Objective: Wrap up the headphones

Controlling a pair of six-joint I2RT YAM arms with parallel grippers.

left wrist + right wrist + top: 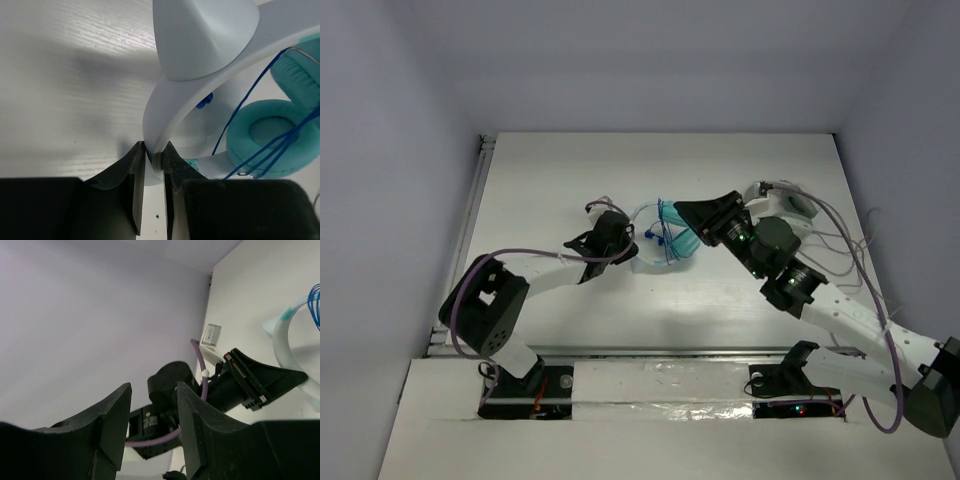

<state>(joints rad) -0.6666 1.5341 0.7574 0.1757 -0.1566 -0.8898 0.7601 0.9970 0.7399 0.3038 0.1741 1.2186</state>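
Behind my right arm, a white-and-grey headset [785, 198] lies on the desk [550, 180], its pale cables trailing toward the right wall, off to the side of the work. A purple cable [515, 252] loops along the left forearm. The headphones [665, 243] sit mid-desk between both tools. My left tool [154, 156] is pinched tight on the pale headband [172, 97]. The teal ear cups [267, 135] lie just beyond it, with the blue cord [251, 100] strung across them. My right tool [153, 390] stands parted and empty, high above the desk.
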